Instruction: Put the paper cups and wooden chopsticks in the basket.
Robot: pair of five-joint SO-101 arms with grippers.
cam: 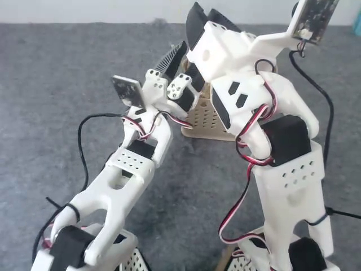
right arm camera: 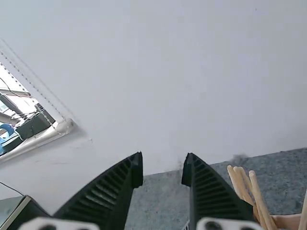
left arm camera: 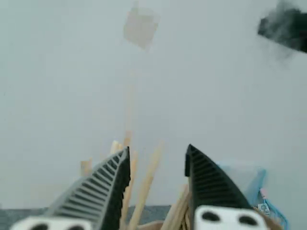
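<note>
Left gripper (left arm camera: 158, 149): jaws spread, nothing pinched between them. In the high view it (cam: 179, 56) sits at the top of the lower arm, raised over the left side of the basket.
Right gripper (right arm camera: 163, 155): jaws spread, gap empty. In the high view it (cam: 204, 14) points up and away at the top of the taller arm, higher than the left one.
Basket (cam: 206, 116): pale plastic with rows of small holes, standing on the table behind both arms. The arms cover most of it, leaving one perforated wall and part of the base visible.
Chopsticks (left arm camera: 146, 184): a bundle of light wooden sticks standing up on end, seen between and just below the left jaws. Their lower ends are cut off by the frame. The right wrist view catches several tips (right arm camera: 244, 184) just beside its own jaw.
Pale blue thing (left arm camera: 249, 179): next to the chopsticks and partly hidden behind a left jaw. It is too blurred to tell whether it is a paper cup.
Table (cam: 67, 84): grey, carpet-like surface.
Wall (right arm camera: 192, 72): plain white, behind the table.
Blind (right arm camera: 33, 96): slatted, at the edge of the right wrist view.
Beige patch (left arm camera: 141, 26): blurred, against the wall, not identifiable.
Dark shape (left arm camera: 288, 28): blurred and cut off at the corner, not identifiable.
</note>
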